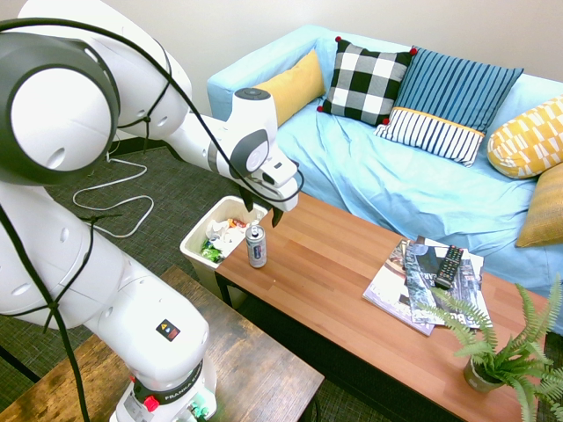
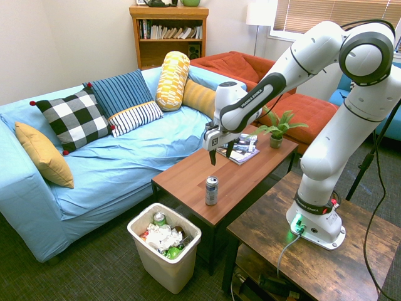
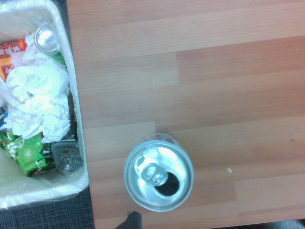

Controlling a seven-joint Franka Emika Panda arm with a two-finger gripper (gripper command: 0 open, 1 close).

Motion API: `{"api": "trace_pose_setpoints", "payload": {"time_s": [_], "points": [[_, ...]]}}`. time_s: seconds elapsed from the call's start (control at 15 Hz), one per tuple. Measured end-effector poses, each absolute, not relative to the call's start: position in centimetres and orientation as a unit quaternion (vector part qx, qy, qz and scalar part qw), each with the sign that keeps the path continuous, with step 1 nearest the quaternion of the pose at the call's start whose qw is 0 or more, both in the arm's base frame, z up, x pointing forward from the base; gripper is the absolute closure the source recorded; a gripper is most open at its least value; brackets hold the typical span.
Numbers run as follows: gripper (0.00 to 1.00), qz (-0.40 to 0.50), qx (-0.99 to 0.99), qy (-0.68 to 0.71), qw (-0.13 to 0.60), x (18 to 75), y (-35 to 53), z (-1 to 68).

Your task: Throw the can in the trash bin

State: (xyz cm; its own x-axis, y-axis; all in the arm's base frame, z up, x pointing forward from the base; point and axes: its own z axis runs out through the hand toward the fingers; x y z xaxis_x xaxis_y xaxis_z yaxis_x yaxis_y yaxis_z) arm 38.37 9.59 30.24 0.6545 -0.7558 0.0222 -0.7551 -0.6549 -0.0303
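Note:
The slim silver can [image 1: 256, 245] stands upright at the end of the wooden coffee table [image 1: 334, 264], close to the edge above the trash bin. My gripper [image 1: 263, 214] hangs open just over the can, apart from it, with nothing between its fingers. From the opposite side, the gripper [image 2: 220, 153] sits above and slightly behind the can [image 2: 212, 190]. The cream-white trash bin [image 1: 195, 237] stands on the carpet against the table's end, holding white, green and orange rubbish. The wrist view looks straight down on the can's opened top [image 3: 158, 172] beside the trash bin's rim [image 3: 78, 129].
Magazines with a black remote [image 1: 449, 265] lie further along the table, and a potted fern [image 1: 497, 352] stands at its far end. A light-blue sofa [image 1: 413, 185] with several cushions runs behind the table. Carpet surrounds the bin.

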Motion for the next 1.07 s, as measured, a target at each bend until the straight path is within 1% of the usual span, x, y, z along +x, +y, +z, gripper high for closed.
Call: {"api": "trace_pose_setpoints", "payload": {"time_s": [0.2, 0.47, 1.07], "points": [[0.0, -0.007, -0.909, 0.417, 0.007, 37.9, 11.9, 27.4], [0.0, -0.012, -0.906, 0.422, 0.005, 38.0, 13.3, 25.2], [0.0, -0.01, -0.897, 0.442, 0.0, 39.8, 12.2, 19.9]]}}
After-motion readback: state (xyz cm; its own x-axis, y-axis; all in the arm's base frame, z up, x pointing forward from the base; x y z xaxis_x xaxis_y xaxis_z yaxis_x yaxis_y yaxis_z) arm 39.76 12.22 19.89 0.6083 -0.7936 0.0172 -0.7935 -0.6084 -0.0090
